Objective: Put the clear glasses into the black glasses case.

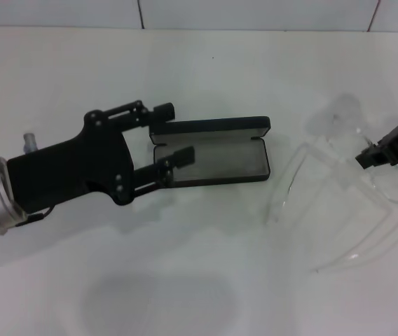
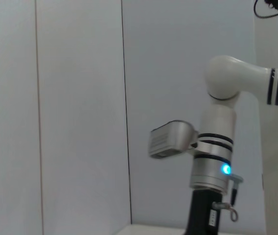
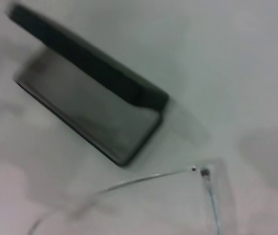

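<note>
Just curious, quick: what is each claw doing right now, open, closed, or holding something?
Left claw: open, at the left end of the black glasses case, gripping nothing.
Right claw: nearly closed, holding the clear glasses.

Left gripper (image 1: 174,133) — matte black body, slim linkage fingers with small screws at the pivots, flat black pads. Behind it a silver wrist cylinder with a green light and a small grey stub.

Right gripper (image 1: 388,145) — black, blocky, only partly in frame.

Right arm (image 2: 222,147), seen from the left wrist — white shell, black double bands, silver segment with a blue light, grey boxy module at the side.
</note>
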Robot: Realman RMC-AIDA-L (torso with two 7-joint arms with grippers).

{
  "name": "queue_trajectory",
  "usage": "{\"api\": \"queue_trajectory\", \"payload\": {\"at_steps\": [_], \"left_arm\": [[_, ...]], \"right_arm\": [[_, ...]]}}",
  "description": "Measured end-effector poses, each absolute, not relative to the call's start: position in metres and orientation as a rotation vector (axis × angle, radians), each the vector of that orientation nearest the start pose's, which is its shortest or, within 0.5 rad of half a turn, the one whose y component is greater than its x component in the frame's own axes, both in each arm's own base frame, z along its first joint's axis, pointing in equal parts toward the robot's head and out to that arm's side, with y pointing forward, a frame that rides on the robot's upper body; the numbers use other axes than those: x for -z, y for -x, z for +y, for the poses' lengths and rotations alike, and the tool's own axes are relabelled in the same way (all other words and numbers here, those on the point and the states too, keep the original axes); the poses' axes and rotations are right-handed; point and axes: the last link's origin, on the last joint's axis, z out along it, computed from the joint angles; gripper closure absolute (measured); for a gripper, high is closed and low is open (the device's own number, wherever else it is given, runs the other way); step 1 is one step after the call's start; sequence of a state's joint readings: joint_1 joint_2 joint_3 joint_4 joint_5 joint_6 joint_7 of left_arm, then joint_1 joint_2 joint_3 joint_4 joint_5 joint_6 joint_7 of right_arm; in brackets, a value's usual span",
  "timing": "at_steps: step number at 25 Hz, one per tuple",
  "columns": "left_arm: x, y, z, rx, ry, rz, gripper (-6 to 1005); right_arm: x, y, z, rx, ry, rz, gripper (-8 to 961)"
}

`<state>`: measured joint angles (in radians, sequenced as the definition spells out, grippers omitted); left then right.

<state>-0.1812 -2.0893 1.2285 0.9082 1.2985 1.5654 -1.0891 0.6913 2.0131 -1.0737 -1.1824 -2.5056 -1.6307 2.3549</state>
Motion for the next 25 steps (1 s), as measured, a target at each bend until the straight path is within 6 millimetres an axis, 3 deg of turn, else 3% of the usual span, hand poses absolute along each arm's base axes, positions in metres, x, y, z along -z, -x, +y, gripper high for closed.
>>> {"api": "queue_trajectory", "payload": {"at_steps": [6, 11, 17, 21, 22, 25], "left_arm": [[-0.013, 0.218, 0.279, 1.145, 2.523, -0.093, 485], [-0.02, 0.189, 0.294, 1.221, 2.502, 0.038, 491], [-0.016, 0.157, 0.312, 1.288, 2.531, 0.14, 730], [-0.003, 0.14, 0.312, 1.33, 2.585, 0.19, 884], [0.001, 0.135, 0.31, 1.342, 2.601, 0.207, 923], [0.008, 0.129, 0.305, 1.363, 2.622, 0.246, 940]], "right_arm": [[-0.062, -0.217, 0.366, -0.107, 2.691, 1.06, 844], [-0.046, -0.222, 0.358, -0.353, 2.787, 1.033, 843], [-0.03, -0.221, 0.351, -0.486, 2.86, 1.02, 843], [-0.027, -0.217, 0.35, -0.584, 2.862, 1.035, 843], [-0.025, -0.214, 0.348, -0.687, 2.862, 1.038, 842], [-0.023, -0.21, 0.347, -0.771, 2.864, 1.031, 842]]}}
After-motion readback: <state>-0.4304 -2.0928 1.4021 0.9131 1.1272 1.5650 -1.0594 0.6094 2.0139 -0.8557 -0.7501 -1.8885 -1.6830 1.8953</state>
